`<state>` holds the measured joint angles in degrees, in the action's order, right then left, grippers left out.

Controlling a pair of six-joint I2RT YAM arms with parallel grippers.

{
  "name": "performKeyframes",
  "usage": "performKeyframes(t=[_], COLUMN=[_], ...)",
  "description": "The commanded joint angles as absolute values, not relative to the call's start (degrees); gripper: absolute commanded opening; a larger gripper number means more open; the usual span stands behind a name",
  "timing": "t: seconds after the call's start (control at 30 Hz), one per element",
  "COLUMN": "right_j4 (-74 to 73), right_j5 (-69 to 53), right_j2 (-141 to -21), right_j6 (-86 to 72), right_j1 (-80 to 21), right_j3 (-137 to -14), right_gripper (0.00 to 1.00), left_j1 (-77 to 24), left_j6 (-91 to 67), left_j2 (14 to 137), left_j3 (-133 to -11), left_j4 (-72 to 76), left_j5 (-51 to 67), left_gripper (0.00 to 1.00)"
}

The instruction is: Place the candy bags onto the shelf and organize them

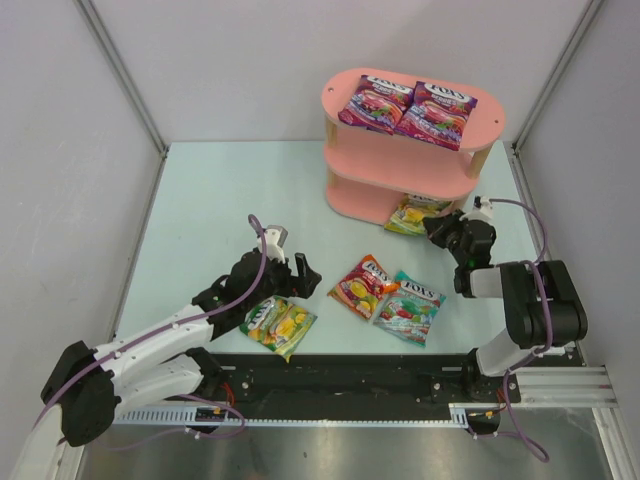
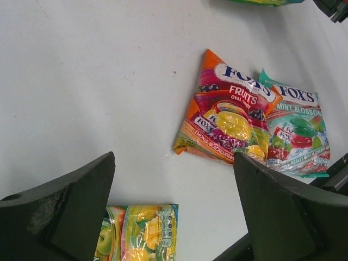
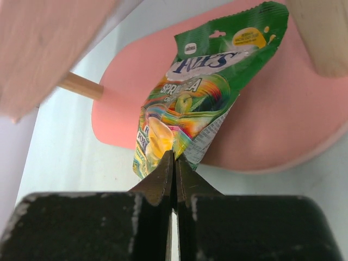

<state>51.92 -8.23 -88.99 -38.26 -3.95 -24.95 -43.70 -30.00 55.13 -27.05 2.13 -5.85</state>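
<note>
The pink three-tier shelf (image 1: 345, 200) stands at the back, just right of centre. Two purple-magenta bags (image 1: 377, 102) (image 1: 437, 113) lie side by side on its top board. My right gripper (image 1: 432, 228) is shut on the near edge of a yellow-green bag (image 3: 190, 103), which lies partly on the bottom board (image 3: 272, 119). My left gripper (image 1: 290, 275) is open and empty above the table. A second yellow-green bag (image 1: 278, 322) lies just below it, near the front edge. A red-orange bag (image 1: 362, 285) and a teal-white bag (image 1: 410, 306) lie side by side in the middle front.
A wooden dowel post (image 3: 81, 85) stands left of the held bag and another (image 3: 321, 32) at its upper right. The middle board overhangs the bottom one. Grey walls close the table on three sides. A black rail (image 1: 350, 370) runs along the front.
</note>
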Motion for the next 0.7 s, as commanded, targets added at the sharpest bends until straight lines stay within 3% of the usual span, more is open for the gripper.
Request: performKeyframes(t=[0.0,0.33,0.37,0.4,0.5,0.67], right_j4=[59.5,60.6,60.6,60.6,60.7,58.1], right_j5=[-14.5,-17.2,-17.1,-17.1,-17.5,-17.4], right_j2=[-92.4,-96.4,-96.7,-96.8,-96.7,-93.8], right_j6=[-36.2,-34.5,-34.5,-34.7,-34.9,-34.5], right_j1=[-1.9,-0.5,-0.4,-0.4,-0.4,-0.4], right_j3=[-29.4,-32.2,-32.5,-32.6,-32.6,-32.4], right_gripper=[0.00,0.00,0.04,0.22,0.40,0.54], left_j1=[-43.6,-43.6,-43.6,-43.6,-43.5,-43.6], left_j6=[-30.0,-29.7,-29.7,-29.6,-29.5,-29.9], left_j2=[55.2,55.8,55.9,55.8,55.5,53.8], left_j3=[-26.7,-26.5,-26.5,-26.5,-26.5,-26.4], left_j4=[2.5,2.6,2.6,2.5,2.2,1.2], left_j5=[-5.9,-6.0,-5.9,-6.1,-6.2,-7.1], left_gripper=[0.94,0.94,0.94,0.94,0.94,0.95])
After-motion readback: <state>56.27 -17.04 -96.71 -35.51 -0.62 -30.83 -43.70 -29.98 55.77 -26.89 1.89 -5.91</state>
